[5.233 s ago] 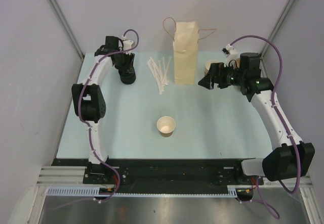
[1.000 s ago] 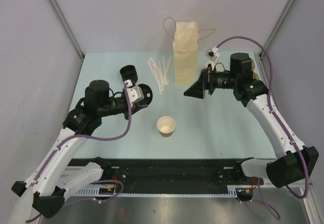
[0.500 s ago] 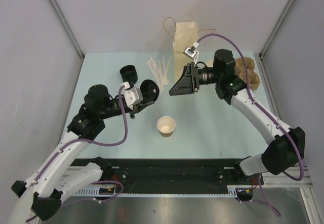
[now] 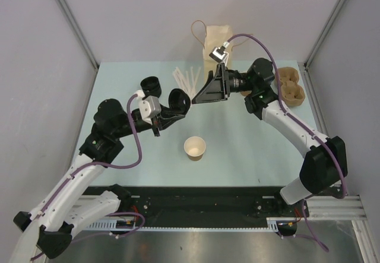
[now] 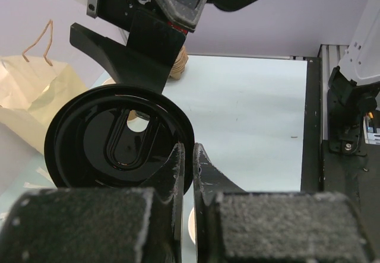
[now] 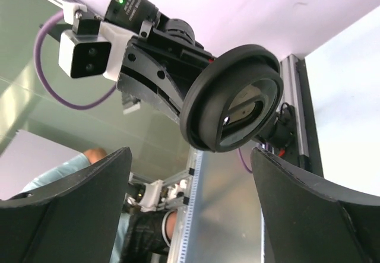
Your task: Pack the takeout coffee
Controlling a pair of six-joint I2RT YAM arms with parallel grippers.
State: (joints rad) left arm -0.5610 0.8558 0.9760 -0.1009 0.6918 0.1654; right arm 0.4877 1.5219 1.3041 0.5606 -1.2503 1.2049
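Closer together now, left pincer (image 5: 187,151) clamps the black lid (image 5: 83,133); right pincer (image 6: 190,156) gapes wide beside it.

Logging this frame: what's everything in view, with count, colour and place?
paper cup: one, tan, lidless, upright at table centre
held lid: one, black, above the table left of centre
lid stack: one stack, black, left of the stirrers; count unclear
stirrers: bundle, white, left of the bag
paper bag: one, tan, upright at far edge, partly hidden by the right arm
brown paper items: far right; kind unclear
table: one, pale blue-green
left gripper: black, jaws shut on the held lid's rim
right gripper: black, jaws open, facing the held lid, not touching
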